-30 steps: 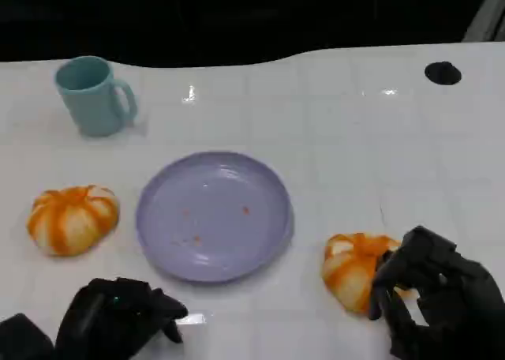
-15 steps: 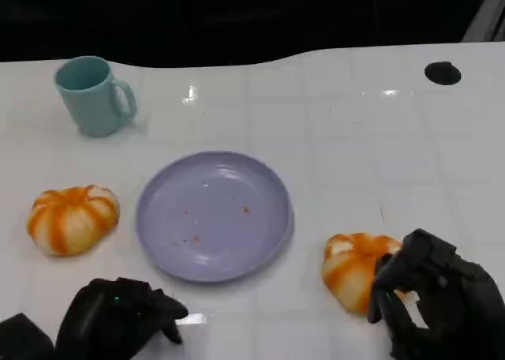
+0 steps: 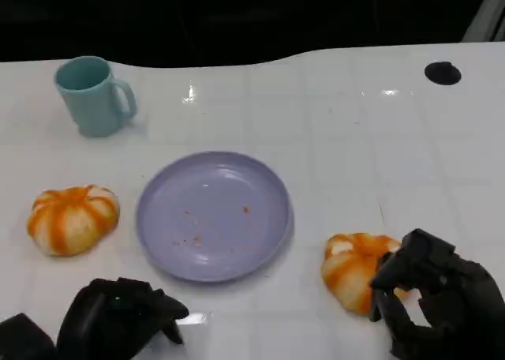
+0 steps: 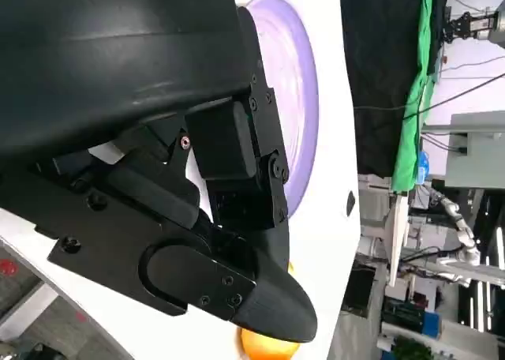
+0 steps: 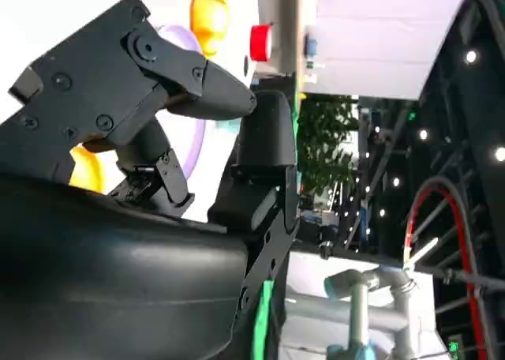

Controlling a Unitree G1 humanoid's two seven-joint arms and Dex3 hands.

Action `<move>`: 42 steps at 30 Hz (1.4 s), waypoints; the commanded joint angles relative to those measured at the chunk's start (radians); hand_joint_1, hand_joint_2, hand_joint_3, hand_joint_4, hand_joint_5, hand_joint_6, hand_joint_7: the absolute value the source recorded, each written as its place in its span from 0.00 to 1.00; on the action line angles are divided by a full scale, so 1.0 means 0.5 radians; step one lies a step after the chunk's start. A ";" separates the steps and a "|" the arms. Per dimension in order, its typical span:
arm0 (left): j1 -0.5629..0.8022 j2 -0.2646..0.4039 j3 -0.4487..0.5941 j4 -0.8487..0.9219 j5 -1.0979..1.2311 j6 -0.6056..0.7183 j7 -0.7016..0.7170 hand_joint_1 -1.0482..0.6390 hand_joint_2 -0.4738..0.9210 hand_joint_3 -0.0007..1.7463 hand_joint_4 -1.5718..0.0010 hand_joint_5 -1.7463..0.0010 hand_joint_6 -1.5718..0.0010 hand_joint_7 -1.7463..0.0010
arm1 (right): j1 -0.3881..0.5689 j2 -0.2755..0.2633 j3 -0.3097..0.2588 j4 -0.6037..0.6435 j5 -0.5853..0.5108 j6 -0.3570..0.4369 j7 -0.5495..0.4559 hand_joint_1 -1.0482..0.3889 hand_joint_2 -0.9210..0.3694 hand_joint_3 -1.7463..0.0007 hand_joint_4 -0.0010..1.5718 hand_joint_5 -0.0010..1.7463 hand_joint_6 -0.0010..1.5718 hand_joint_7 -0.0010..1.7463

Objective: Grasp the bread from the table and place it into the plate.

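Little has moved since 1 second ago: the right robot hand (image 3: 434,301) has only settled slightly lower, fingers curled against the orange pumpkin-shaped bread (image 3: 353,268), not yet lifting it. This bread lies on the white worktop (image 3: 355,139), right of the round lilac plate (image 3: 214,215). The left robot hand (image 3: 118,320) rests curled, holding nothing, below the plate.

You see matte black, blocky hands: the left hand (image 3: 118,319) and right hand (image 3: 438,301), their shells studded with small screws.
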 commanded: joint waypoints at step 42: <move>-0.048 0.034 0.010 0.080 0.018 -0.016 0.032 0.00 0.96 0.00 0.40 0.16 0.00 0.88 | -0.209 -0.942 0.190 -0.877 -1.631 0.744 -0.175 0.33 0.00 0.97 0.00 0.18 0.14 0.00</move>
